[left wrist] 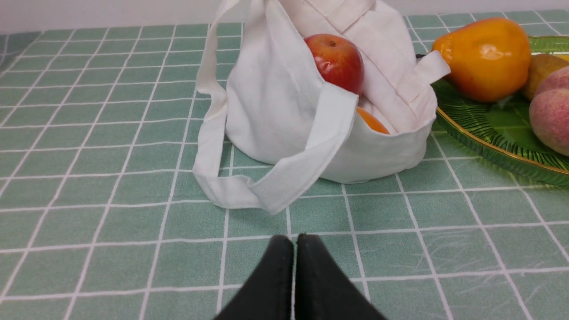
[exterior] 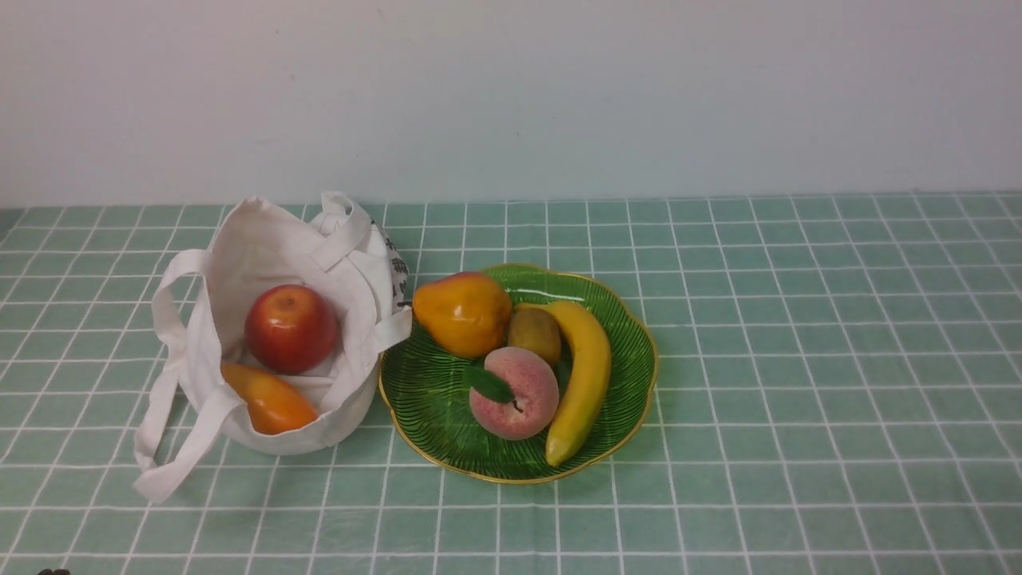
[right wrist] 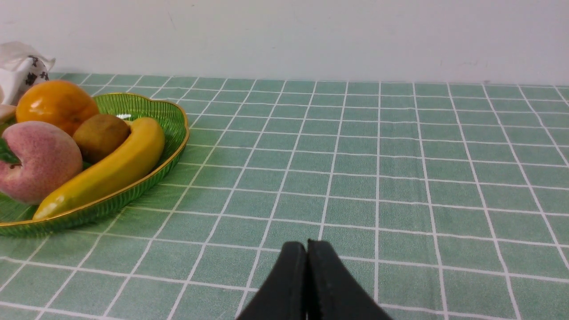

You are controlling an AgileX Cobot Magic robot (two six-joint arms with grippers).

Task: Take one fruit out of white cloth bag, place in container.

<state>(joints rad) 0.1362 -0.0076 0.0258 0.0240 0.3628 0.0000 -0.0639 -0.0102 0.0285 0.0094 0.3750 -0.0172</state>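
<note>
Front view finds the kiwi (exterior: 535,334) already on the green plate (exterior: 631,399), wedged between pear (exterior: 463,313) and banana (exterior: 583,375), outside the white cloth bag (exterior: 271,247). Left gripper (left wrist: 294,242) and right gripper (right wrist: 306,248) sit pressed together, empty, low over the tablecloth (exterior: 798,359).

A staged tabletop set rather than a lived-in room: a surface (exterior: 798,359) covered in green checked cloth runs to a bare pale wall (exterior: 559,88) on the far side, with no furniture in sight.
</note>
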